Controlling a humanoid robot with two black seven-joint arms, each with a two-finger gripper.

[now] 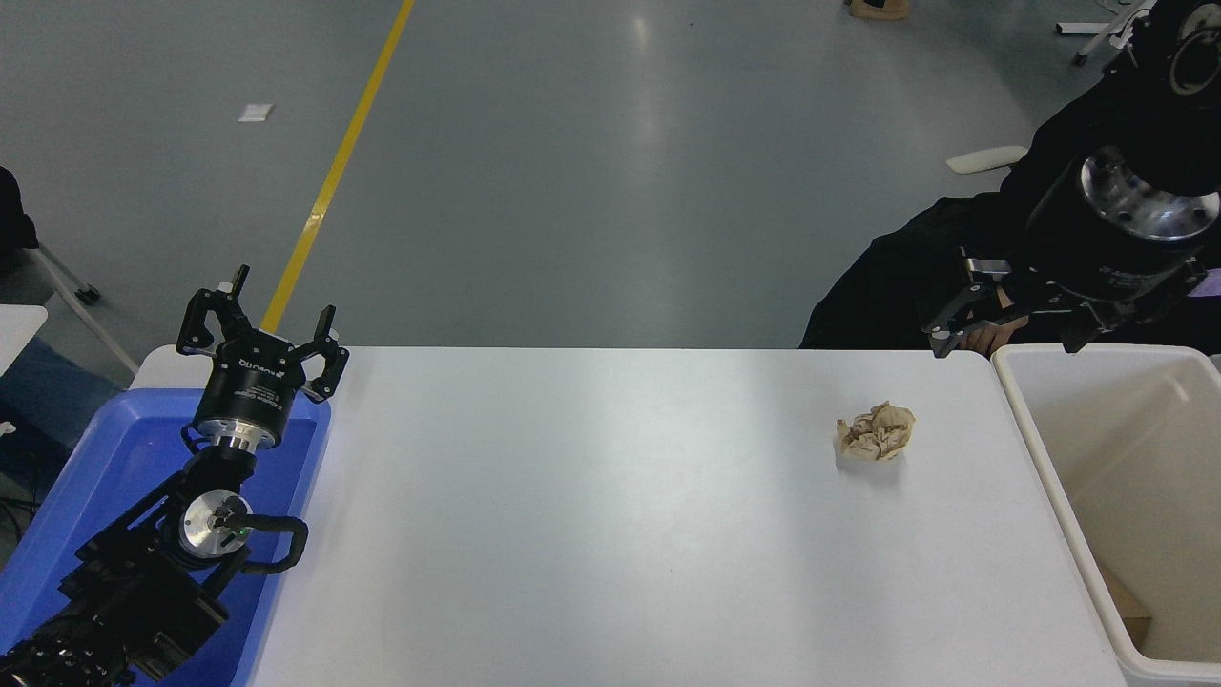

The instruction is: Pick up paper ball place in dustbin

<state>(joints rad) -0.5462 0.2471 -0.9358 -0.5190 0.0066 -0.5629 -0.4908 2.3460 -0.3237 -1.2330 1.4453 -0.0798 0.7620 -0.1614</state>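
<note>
The beige crumpled paper ball [877,431] lies on the white table [610,515] at the right, a little left of the dustbin. The cream-white dustbin [1052,477] stands off the table's right edge, its opening facing up. My right gripper [1006,336] hangs open and empty above the table's far right corner, beyond the ball and to its right, at the dustbin's far left corner. My left gripper [262,329] is parked open at the lower left over the blue tray.
A shallow blue tray [105,468] sits at the table's left end under my left arm. A person in black [906,277] sits at the far right, a hand [992,336] just behind my right gripper. A brown scrap [1130,603] lies in the dustbin.
</note>
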